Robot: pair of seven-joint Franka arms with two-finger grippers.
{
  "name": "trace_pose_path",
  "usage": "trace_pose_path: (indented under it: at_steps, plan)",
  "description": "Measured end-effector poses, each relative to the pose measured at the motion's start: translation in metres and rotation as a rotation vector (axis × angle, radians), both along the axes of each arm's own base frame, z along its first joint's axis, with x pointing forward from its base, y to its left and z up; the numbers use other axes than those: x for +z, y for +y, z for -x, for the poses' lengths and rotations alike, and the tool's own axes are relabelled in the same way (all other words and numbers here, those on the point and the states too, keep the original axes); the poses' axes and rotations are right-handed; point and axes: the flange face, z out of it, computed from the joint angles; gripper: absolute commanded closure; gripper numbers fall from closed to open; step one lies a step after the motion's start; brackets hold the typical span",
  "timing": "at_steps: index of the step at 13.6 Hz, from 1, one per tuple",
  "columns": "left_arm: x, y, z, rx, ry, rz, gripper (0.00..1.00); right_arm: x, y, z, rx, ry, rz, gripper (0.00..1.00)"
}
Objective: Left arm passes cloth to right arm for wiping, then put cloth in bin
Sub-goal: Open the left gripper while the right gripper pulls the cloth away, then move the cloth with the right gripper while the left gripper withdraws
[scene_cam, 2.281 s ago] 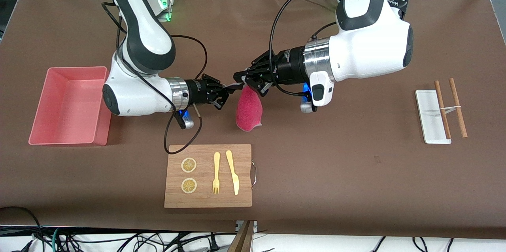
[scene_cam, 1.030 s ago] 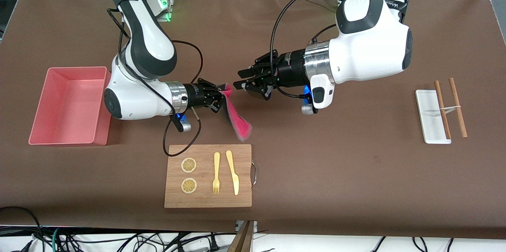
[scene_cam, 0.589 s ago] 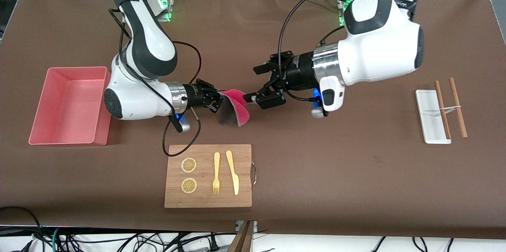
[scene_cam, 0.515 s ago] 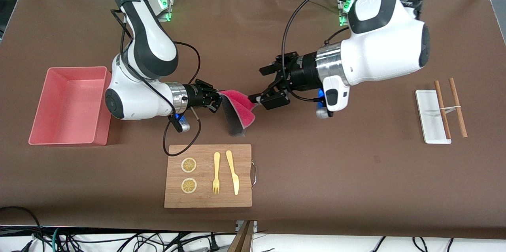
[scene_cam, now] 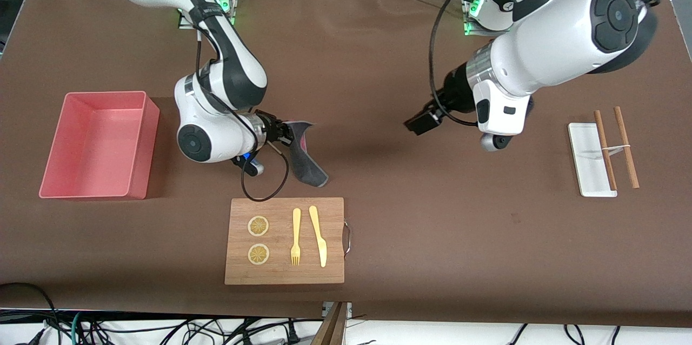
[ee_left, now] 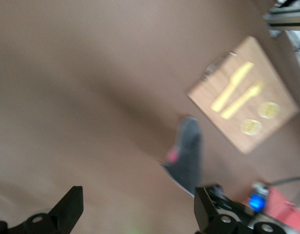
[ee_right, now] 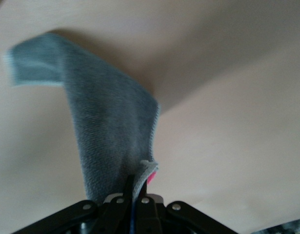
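We judge the main risk to be the grip: the right gripper (scene_cam: 282, 134) has its fingers pinched tight on only one edge of the cloth (scene_cam: 305, 160). The rest hangs grey side out over the table (scene_cam: 459, 237), its low end just beside the board (scene_cam: 281, 272), on the edge farther from the camera. A hard wipe could tug that edge free. A stroke toward the camera could drag the cloth onto the board and scatter the fork (scene_cam: 295, 237), knife (scene_cam: 319, 237) and lemon slices (scene_cam: 258, 226). The arm's cable (scene_cam: 265, 193) also loops close there. The left gripper (scene_cam: 420, 122) is moving away, fingers (ee_left: 69, 207) wide and empty, over bare table toward its own end. The brown surface between the grippers is free for wiping. The bin (scene_cam: 102, 94) sits toward the right arm's end, close to that arm.
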Motion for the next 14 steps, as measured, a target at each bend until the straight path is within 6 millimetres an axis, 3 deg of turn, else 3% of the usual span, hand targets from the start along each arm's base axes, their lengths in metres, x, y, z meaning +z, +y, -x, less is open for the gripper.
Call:
trace_pose_path:
  at_steps: [4, 7, 9, 12, 14]
  plan:
    - [-0.006, 0.065, -0.006, -0.330, -0.037, -0.159, 0.00, -0.032, -0.043, 0.003, 0.156, -0.012, 0.104, 1.00]
    - [-0.011, 0.136, -0.022, -0.608, -0.066, -0.191, 0.00, -0.043, -0.098, -0.011, 0.249, -0.023, 0.120, 1.00]
    - [-0.010, 0.172, -0.028, -0.747, -0.089, -0.176, 0.00, -0.047, -0.141, -0.020, 0.307, -0.024, 0.127, 1.00]
    - [0.000, 0.195, -0.019, -0.928, -0.108, -0.157, 0.00, -0.047, -0.200, -0.031, 0.373, -0.026, 0.117, 1.00]
    - [-0.001, 0.205, -0.010, -0.968, -0.093, -0.159, 0.00, -0.044, -0.229, -0.034, 0.446, -0.017, 0.164, 1.00]
